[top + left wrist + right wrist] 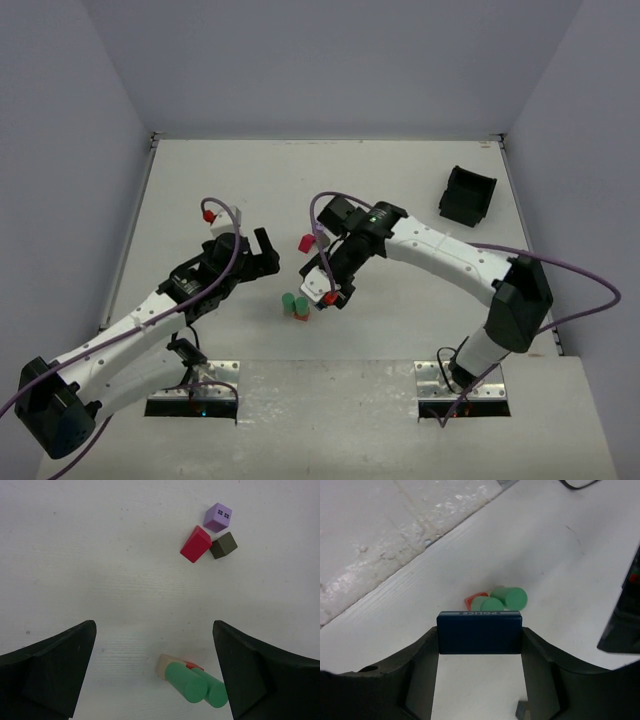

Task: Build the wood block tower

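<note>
The right fingers (425, 665) grip a blue block (480, 632) flat, near the tower (295, 306): two green cylinders (510, 597) on red and tan bases (471, 600), centre of the top view. The left fingers (55, 665) hang wide open. Lower it level across both cylinders, then release gently.

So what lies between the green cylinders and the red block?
Nothing: the left wrist view shows only bare white table between the green cylinders and the red block.
</note>
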